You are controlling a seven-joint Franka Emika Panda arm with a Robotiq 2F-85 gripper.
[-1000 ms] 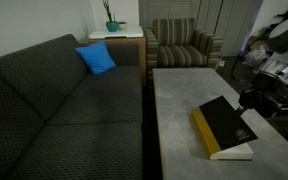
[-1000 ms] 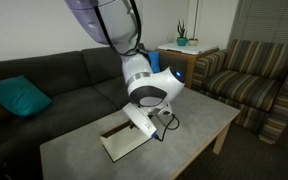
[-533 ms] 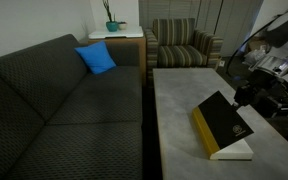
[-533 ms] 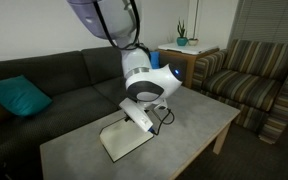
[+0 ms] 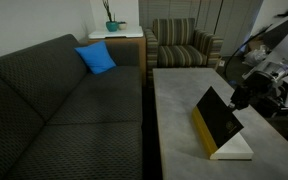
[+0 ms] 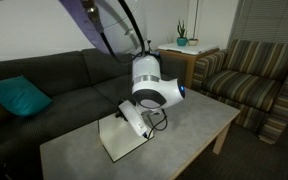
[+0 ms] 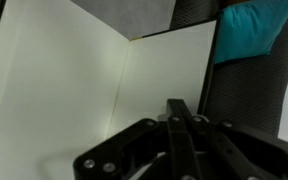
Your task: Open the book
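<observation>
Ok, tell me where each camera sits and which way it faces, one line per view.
Exterior view: off one end of the table, looking along the sofa toward the armchair; gripper at right.
Exterior view: across the table, facing the sofa; arm mid-frame.
Wrist view: on the wrist, facing the open book, white pages; gripper at bottom.
Shared: the book appears in all.

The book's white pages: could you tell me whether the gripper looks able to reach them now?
Probably yes: the book's cover is tilted up, the gripper sits by its raised edge, and the wrist view shows white pages bare ahead.
</observation>
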